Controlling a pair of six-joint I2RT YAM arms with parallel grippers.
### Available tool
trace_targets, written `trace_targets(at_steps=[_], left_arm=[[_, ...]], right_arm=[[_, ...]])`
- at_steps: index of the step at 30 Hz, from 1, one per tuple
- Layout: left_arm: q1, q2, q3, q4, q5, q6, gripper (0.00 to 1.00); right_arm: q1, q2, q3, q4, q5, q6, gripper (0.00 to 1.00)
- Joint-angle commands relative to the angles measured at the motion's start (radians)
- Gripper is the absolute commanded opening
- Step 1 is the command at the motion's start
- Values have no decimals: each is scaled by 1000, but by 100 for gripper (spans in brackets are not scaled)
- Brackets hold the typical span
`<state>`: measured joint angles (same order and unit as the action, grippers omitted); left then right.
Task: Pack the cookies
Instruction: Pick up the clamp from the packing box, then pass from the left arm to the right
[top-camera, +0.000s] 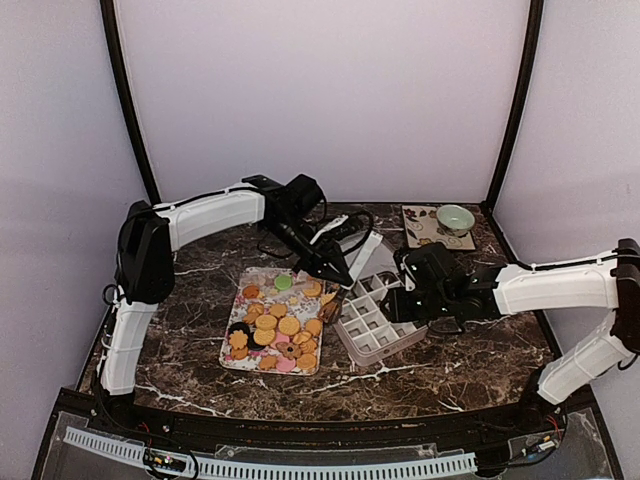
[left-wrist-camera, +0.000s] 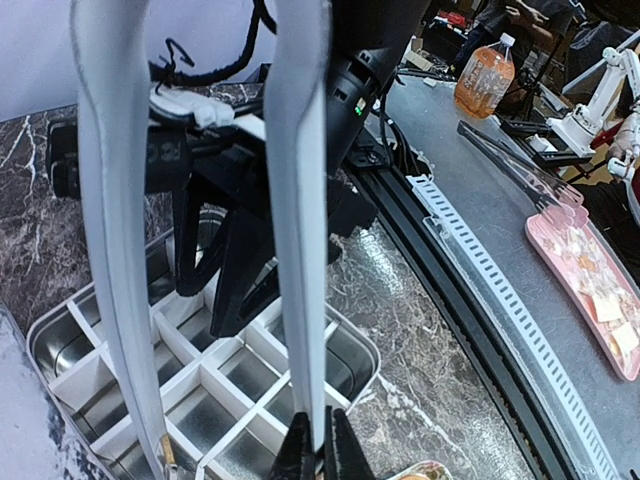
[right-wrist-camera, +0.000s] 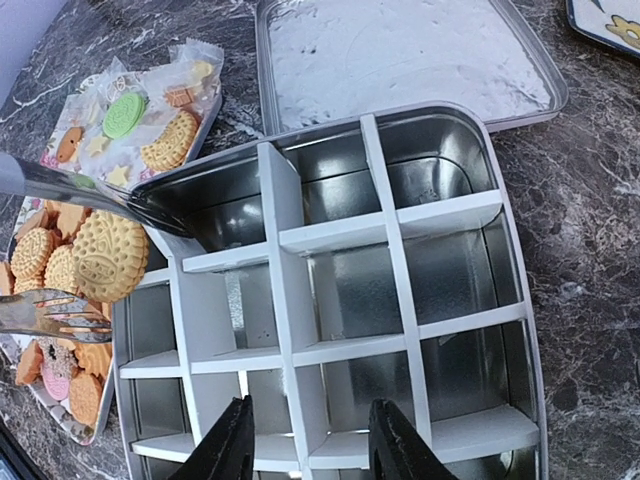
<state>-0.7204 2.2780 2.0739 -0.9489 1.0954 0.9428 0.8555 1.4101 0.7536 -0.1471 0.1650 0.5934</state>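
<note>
Directly beneath the right gripper (right-wrist-camera: 310, 445) is the nearest row of the divided tin (right-wrist-camera: 430, 160). Its jaws stand apart, one on each side of a white divider, with nothing pinched between them. I cannot tell whether the fingers touch the tin. Every compartment ahead of these jaws shows bare metal.

Ahead and to the left of them, at the tin's left wall, the tongs (right-wrist-camera: 60, 185) hold one round golden cookie (right-wrist-camera: 105, 255). It hangs just beside the wall and is not yet over a compartment. The left gripper (left-wrist-camera: 320, 458) is closed on the tongs, fingertips almost meeting, and the tong arms run out ahead of it over the tin.

Farther left, past the held cookie, the patterned tray (right-wrist-camera: 90, 105) carries the rest of the cookies (top-camera: 272, 328), mostly tan, with a few pink, dark and green. Beyond the tin's far wall a shallow metal lid (right-wrist-camera: 400, 50) lies open side up. Farthest out, to the right, a green bowl (top-camera: 455, 216) sits apart.

The step in hand looks like the carry from tray to tin, probably with the first cookie. The next move calls for shifting the tong tips right until the cookie is centred over one compartment. The tongs then need to go down between the dividers before the left jaws ease so they spring open. The cookie looks nearly as wide as a cell, so it may catch on a divider if it is off-centre.
</note>
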Motion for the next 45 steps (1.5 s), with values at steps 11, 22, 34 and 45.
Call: trace_targets(at_steps=[11,22,34,45], left_arm=[[-7,-41,90,-1,98,-2,0],[-6,-156,157,-104,142,-85,0],[-5,-335,-1,-24,303,-407,0],[-10,-444,-195,78,240,-491,0]], right_arm=[[-2,-17,-17,45,10,34,38],[-3,-276,46,129,-83,-130,63],[-3,-293,176,224,-468,-289,98],[-3,-204,294,247,-688,-299,100]])
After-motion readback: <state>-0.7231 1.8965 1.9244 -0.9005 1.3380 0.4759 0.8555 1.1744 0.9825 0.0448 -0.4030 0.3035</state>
